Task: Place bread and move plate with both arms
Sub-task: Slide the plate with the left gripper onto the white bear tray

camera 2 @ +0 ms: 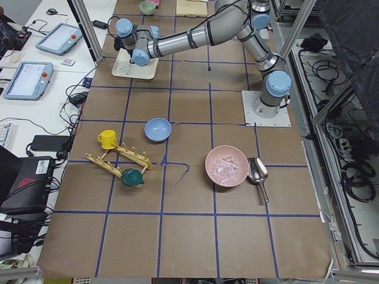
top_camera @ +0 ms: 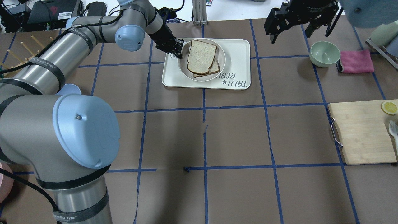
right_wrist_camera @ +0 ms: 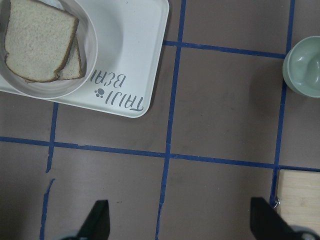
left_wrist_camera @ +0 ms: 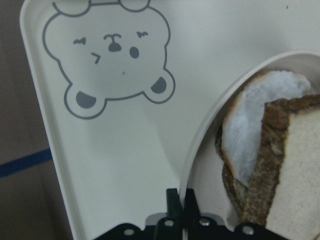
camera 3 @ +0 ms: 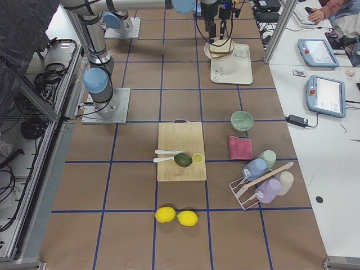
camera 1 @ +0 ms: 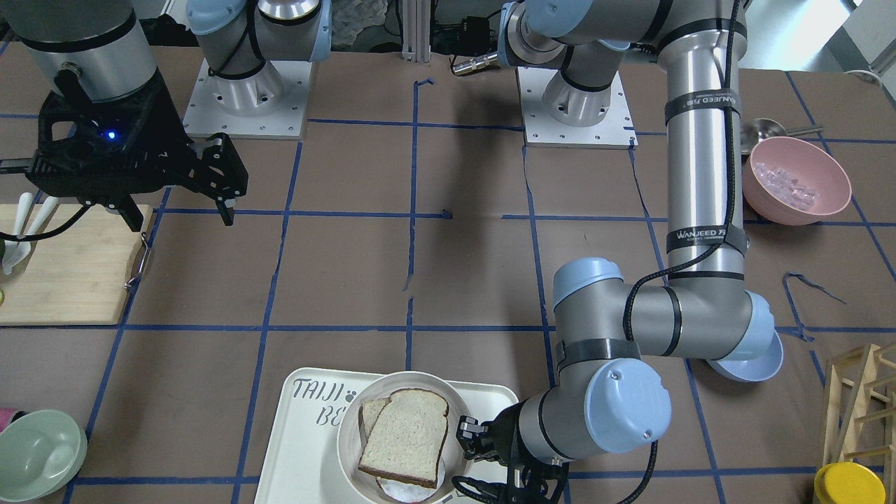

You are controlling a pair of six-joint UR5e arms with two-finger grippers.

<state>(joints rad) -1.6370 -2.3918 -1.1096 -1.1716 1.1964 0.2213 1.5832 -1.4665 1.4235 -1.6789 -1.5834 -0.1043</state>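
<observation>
The bread (top_camera: 200, 56), a dark-crusted slice, lies on top of another slice in the round off-white plate (top_camera: 221, 54). The plate is held just above the "TAIJI BEAR" tray (top_camera: 239, 46). My left gripper (top_camera: 178, 49) is at the plate's left edge. In the left wrist view its fingers (left_wrist_camera: 172, 200) are pinched shut on the plate's rim (left_wrist_camera: 200, 145), with the bread (left_wrist_camera: 295, 165) just beside them. My right gripper (top_camera: 300, 34) hovers open and empty to the right of the tray. In the right wrist view (right_wrist_camera: 182, 222) its fingers are wide apart above bare table.
A green bowl (top_camera: 324, 53) and a pink cloth (top_camera: 356, 61) lie right of the tray. A wooden cutting board (top_camera: 360, 133) with a lemon slice is at the right edge. A pink bowl (camera 1: 796, 180), a blue bowl (camera 2: 157, 129) and a wooden rack (camera 2: 118, 157) are on my left side.
</observation>
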